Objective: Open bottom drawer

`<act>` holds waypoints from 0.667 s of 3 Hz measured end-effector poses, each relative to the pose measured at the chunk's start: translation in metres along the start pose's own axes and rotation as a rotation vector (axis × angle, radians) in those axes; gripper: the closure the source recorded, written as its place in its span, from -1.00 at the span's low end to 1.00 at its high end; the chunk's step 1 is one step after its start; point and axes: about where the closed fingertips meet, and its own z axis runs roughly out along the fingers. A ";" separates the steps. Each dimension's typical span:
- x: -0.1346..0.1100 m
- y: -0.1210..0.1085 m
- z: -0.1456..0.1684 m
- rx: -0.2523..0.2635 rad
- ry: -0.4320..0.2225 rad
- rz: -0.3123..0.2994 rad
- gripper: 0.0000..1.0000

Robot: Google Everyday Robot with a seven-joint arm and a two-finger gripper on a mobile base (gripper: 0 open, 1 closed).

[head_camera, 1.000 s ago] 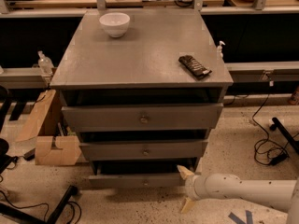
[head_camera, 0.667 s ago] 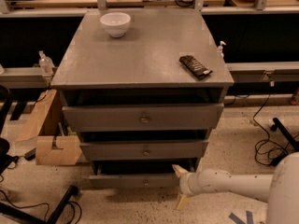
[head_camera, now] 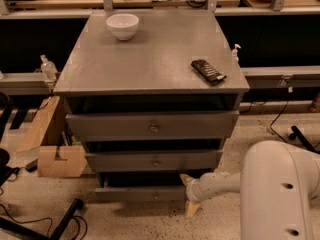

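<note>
The grey cabinet (head_camera: 150, 64) has three drawers stacked down its front. Lowest and slimmest is the bottom drawer (head_camera: 135, 194), with a small round knob (head_camera: 156, 196) at its centre. It stands out a little from the cabinet, a dark gap above its front. My gripper (head_camera: 189, 194) sits at the right end of that front, one cream fingertip near the top edge and one near the floor. The white arm (head_camera: 280, 189) reaches in from the lower right.
On the cabinet top are a white bowl (head_camera: 122, 25) and a dark remote-like object (head_camera: 208, 71). A cardboard box (head_camera: 55, 159) stands on the floor to the left. Cables and a black leg (head_camera: 65, 219) lie on the floor at left, more cables at right.
The arm has moved left and down, bringing the gripper from right of the cabinet to the right end of the bottom drawer front. The view has not changed.
</note>
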 end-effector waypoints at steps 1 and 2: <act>0.017 -0.006 0.025 -0.038 0.062 0.006 -1.00; 0.027 -0.009 0.038 -0.058 0.097 0.009 -1.00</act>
